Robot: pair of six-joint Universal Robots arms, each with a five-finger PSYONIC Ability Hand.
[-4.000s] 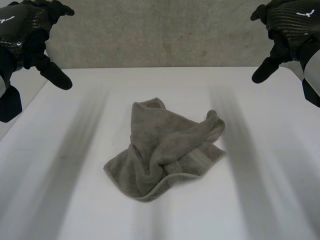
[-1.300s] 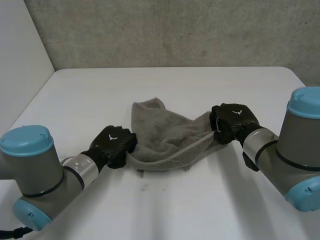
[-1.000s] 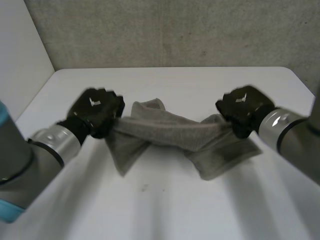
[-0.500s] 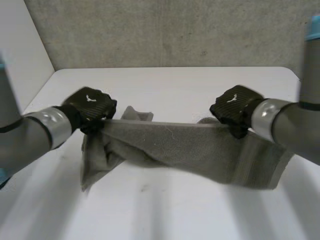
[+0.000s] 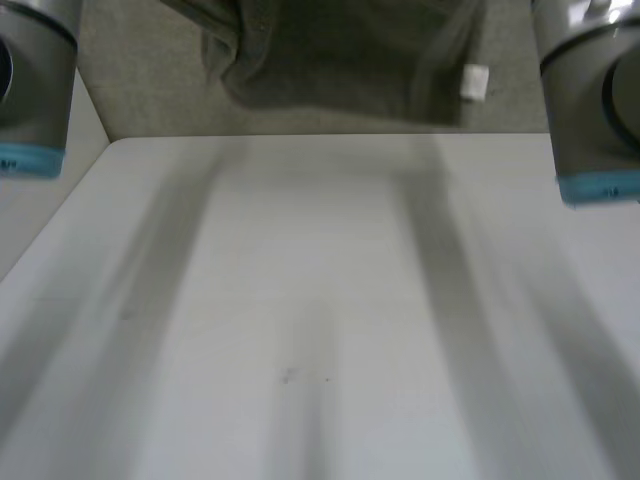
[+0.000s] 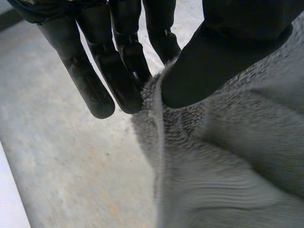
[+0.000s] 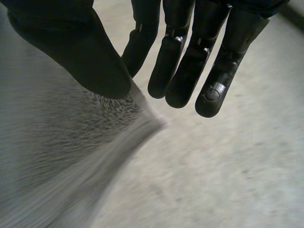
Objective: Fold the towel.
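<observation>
Grey terry towel [image 5: 340, 60] hangs top centre, above white table [image 5: 320, 300]; left hand [image 6: 237, 52], right hand [image 7: 71, 52] each pinch upper edge, likely to spread it.

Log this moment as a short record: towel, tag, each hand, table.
towel: held up, hanging above the table
tag: white, on the towel's side nearer the right arm
left hand: pinches the towel's edge between thumb and fingers
right hand: pinches a towel corner between thumb and fingers
table: white, below the towel
</observation>
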